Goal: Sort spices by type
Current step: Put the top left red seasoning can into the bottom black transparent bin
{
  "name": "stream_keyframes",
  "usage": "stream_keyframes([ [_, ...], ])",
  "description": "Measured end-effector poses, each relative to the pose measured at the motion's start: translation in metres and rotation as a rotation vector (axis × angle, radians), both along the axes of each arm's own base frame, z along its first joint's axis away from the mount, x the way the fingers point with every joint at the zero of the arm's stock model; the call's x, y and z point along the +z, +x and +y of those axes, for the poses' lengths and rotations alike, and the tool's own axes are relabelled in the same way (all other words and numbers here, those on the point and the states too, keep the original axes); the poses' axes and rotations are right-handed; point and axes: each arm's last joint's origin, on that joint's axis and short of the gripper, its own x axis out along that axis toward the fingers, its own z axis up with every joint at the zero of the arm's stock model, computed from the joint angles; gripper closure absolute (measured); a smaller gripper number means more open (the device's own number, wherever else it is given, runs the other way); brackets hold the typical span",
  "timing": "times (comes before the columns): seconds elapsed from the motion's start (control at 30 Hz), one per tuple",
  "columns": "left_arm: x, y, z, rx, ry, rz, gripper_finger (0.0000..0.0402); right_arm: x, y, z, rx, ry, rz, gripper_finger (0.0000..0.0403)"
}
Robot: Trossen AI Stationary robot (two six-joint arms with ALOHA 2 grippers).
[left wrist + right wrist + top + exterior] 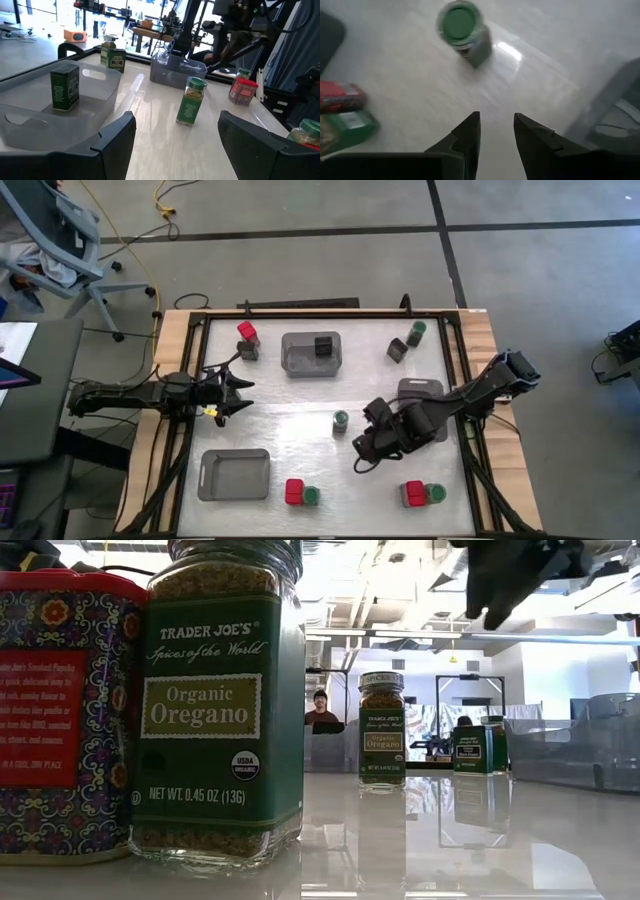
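The spices stand upright in scattered pairs on the white table. A red tin [247, 331] and a black tin [248, 350] stand far left, a green-lidded jar [416, 332] and a black tin [397, 350] far right. One black tin [325, 345] sits in the far grey tray [298, 360]. A lone jar [341, 421] stands mid-table. My right gripper [360, 458] hovers just to its near right, pointing steeply down, fingers [465, 137] slightly apart around nothing. My left gripper [235, 392] waits open and level at the table's left edge.
A red tin [295, 491] and jar [312, 496] stand near the front edge, another red tin [413, 493] and jar [435, 493] to their right. One grey tray [234, 474] holds nothing at the near left. A third grey tray [420, 388] lies under my right arm.
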Motion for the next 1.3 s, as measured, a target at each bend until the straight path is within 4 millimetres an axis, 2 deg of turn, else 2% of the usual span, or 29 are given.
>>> stream_keyframes([
  [0.27, 0.000, 0.000, 0.000, 0.000, -0.002, 0.000, 0.0131, -0.002, -0.002, 0.002, -0.012, -0.044, -0.016, 0.0258],
  [0.63, 0.001, 0.000, 0.000, 0.006, -0.024, -0.007, 0.0131, -0.041, -0.003, -0.002, -0.044, -0.027, -0.056, 0.0258],
  [0.8, 0.012, -0.002, 0.003, 0.100, -0.038, -0.022, 0.0131, -0.053, -0.003, -0.009, -0.030, -0.042, -0.040, 0.0258],
  [0.93, 0.025, -0.004, 0.004, 0.148, -0.011, -0.002, 0.0131, -0.055, -0.005, -0.017, 0.004, -0.041, -0.057, 0.0258],
  [1.03, 0.028, -0.001, 0.005, 0.172, -0.010, 0.057, 0.0131, -0.054, -0.014, -0.026, 0.024, -0.038, -0.091, 0.0258],
  [1.3, 0.037, 0.012, 0.006, 0.214, -0.003, 0.141, 0.0131, -0.054, -0.054, -0.048, 0.055, -0.037, -0.139, 0.0258],
])
